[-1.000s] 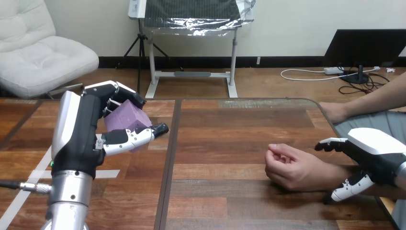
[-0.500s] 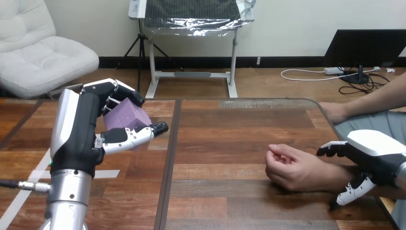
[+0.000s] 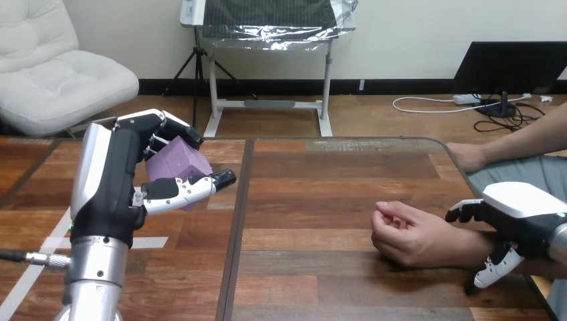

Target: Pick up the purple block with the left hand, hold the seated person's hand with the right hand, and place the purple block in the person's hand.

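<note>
My left hand [image 3: 110, 180] is raised over the table's left part, its fingers and thumb curled round the purple block [image 3: 175, 162], which sits tilted in the grip. The person's hand [image 3: 408, 235] rests on the table at the right, loosely curled, with the forearm running off to the right. My right hand [image 3: 518, 214] stands at that forearm just behind the wrist. Its fingers [image 3: 463, 211] reach over the top and the thumb [image 3: 495, 267] points down on the near side. Neither is closed round the forearm.
The person's other hand [image 3: 468, 155] lies at the table's far right edge. A strip of white tape [image 3: 40, 262] crosses the near left of the wooden table [image 3: 307, 200], and a dark seam runs front to back at its middle.
My right hand has slid a little to the right along the person's forearm, away from the wrist. The left hand with the block has hardly moved.
</note>
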Robot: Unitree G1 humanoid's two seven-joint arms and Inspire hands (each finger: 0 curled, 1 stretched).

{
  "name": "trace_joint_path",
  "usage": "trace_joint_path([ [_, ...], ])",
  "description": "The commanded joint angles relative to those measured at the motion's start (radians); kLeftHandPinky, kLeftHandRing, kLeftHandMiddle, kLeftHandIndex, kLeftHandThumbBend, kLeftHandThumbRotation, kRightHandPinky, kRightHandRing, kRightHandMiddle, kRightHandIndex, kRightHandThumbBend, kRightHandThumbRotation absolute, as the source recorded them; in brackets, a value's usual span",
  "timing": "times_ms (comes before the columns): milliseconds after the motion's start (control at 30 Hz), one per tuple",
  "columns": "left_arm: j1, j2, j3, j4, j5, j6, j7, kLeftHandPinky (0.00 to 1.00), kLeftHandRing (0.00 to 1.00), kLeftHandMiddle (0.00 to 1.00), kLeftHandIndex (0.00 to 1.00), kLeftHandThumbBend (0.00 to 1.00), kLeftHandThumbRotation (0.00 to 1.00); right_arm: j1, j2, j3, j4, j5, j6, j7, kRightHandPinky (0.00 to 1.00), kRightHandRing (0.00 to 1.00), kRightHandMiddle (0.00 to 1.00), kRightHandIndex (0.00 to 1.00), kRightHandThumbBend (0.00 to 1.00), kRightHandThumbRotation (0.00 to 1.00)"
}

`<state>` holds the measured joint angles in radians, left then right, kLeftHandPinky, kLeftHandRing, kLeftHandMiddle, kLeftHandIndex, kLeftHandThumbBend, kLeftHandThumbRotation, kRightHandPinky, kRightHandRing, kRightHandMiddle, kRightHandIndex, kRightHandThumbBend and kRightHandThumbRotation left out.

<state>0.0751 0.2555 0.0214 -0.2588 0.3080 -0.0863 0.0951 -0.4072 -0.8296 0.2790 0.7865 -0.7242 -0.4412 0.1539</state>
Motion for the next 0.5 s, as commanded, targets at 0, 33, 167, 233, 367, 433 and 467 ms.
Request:
trace_joint_path([
  [0, -0.039, -0.015, 0.022, -0.056, -0.015, -0.023, 0.006, 0.32, 0.38, 0.40, 0.40, 0.73, 0.00, -0.019, -0.033, 0.022, 0.036, -0.026, 0.066, 0.008, 0.69, 0.80, 0.80, 0.80, 0.98, 0.24],
  [33, -0.039, -0.016, 0.022, -0.056, -0.014, -0.022, 0.009, 0.32, 0.38, 0.40, 0.40, 0.73, 0.00, -0.022, -0.030, 0.026, 0.042, -0.028, 0.069, 0.012, 0.68, 0.80, 0.80, 0.80, 0.97, 0.24],
  [167, -0.040, -0.020, 0.023, -0.057, -0.009, -0.016, 0.017, 0.33, 0.38, 0.40, 0.40, 0.73, 0.00, -0.030, -0.025, 0.037, 0.057, -0.028, 0.076, 0.021, 0.62, 0.77, 0.78, 0.78, 0.92, 0.26],
  [233, -0.040, -0.022, 0.025, -0.059, -0.005, -0.011, 0.022, 0.33, 0.38, 0.40, 0.40, 0.74, 0.00, -0.033, -0.023, 0.043, 0.065, -0.027, 0.077, 0.021, 0.61, 0.77, 0.78, 0.77, 0.91, 0.27],
  [367, -0.041, -0.027, 0.028, -0.063, 0.003, -0.003, 0.029, 0.33, 0.38, 0.40, 0.40, 0.74, 0.00, -0.042, -0.018, 0.057, 0.085, -0.027, 0.076, 0.027, 0.57, 0.74, 0.76, 0.76, 0.88, 0.27],
  [433, -0.041, -0.028, 0.030, -0.062, 0.004, -0.004, 0.031, 0.34, 0.38, 0.40, 0.40, 0.74, 0.00, -0.047, -0.015, 0.063, 0.095, -0.026, 0.075, 0.032, 0.56, 0.72, 0.75, 0.75, 0.87, 0.27],
  [467, -0.041, -0.029, 0.031, -0.062, 0.004, -0.005, 0.032, 0.34, 0.38, 0.40, 0.40, 0.74, 0.00, -0.049, -0.014, 0.065, 0.098, -0.025, 0.074, 0.034, 0.55, 0.71, 0.75, 0.74, 0.86, 0.26],
])
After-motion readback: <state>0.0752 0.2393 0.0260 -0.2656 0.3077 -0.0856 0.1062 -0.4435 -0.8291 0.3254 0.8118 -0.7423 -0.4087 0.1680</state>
